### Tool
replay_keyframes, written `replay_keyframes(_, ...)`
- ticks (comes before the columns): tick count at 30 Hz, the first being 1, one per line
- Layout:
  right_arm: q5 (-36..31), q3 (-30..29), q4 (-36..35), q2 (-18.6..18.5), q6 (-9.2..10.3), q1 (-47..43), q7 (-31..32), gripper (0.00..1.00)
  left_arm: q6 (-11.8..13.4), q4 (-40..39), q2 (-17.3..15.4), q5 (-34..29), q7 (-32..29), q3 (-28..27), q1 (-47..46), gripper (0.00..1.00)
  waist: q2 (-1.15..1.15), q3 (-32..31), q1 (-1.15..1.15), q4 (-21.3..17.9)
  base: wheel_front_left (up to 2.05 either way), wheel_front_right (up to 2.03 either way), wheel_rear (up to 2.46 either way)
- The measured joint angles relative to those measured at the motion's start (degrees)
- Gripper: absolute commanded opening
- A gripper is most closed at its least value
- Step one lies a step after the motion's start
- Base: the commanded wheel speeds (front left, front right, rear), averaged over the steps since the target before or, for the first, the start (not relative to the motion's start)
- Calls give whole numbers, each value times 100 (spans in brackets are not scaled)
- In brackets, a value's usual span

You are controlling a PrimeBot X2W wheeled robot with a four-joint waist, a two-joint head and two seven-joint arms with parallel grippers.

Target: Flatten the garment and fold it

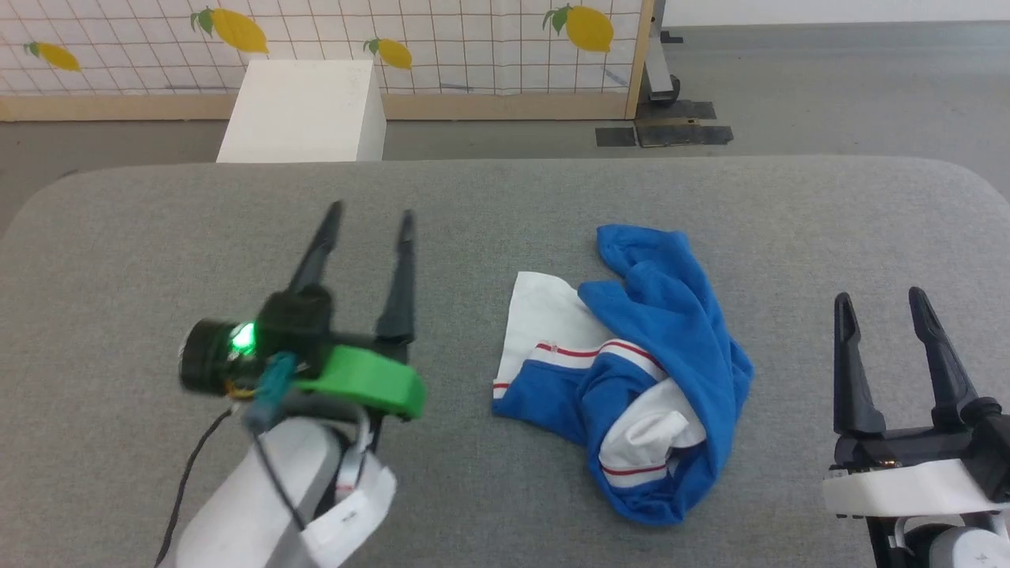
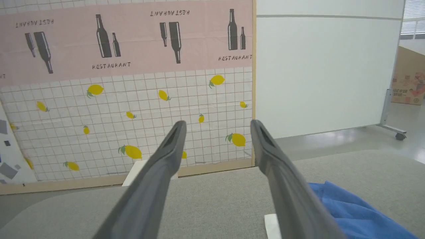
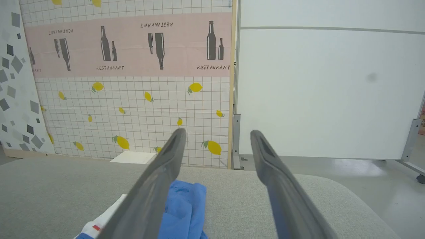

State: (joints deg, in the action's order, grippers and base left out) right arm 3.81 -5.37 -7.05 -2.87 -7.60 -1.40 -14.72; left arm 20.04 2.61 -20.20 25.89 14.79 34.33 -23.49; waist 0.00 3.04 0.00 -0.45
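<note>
grey padded table [image 1: 118,237] | white box [image 1: 304,110] beyond far edge | lemon-print panel [image 1: 473,39] behind | white partition [image 2: 325,73]

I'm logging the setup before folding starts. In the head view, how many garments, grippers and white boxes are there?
garment: 1
grippers: 2, the left gripper and the right gripper, both open
white box: 1
Total: 4
</note>
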Motion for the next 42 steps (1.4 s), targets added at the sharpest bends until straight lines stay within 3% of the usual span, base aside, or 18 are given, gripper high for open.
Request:
replay_keyframes(7,19,-12,109,1,0,-6,0,100,-456,-157,311,-531,0,-1339,1238,100,0,0,0,66,0,0,0)
replay_keyframes(17,110,-66,349,1,0,-137,0,100,-1101,103,947,-1251,0,-2261,2093,100,0,-97,0,83,0,0,0)
replay_keyframes(28,182,-48,504,1,0,-245,0,100,-1696,213,1370,-1737,0,-2789,2345,100,0,-193,0,74,0,0,0)
replay_keyframes(42,190,-18,553,1,0,-246,0,100,-2005,285,1628,-2005,0,-3054,2346,100,0,-198,0,79,0,0,0)
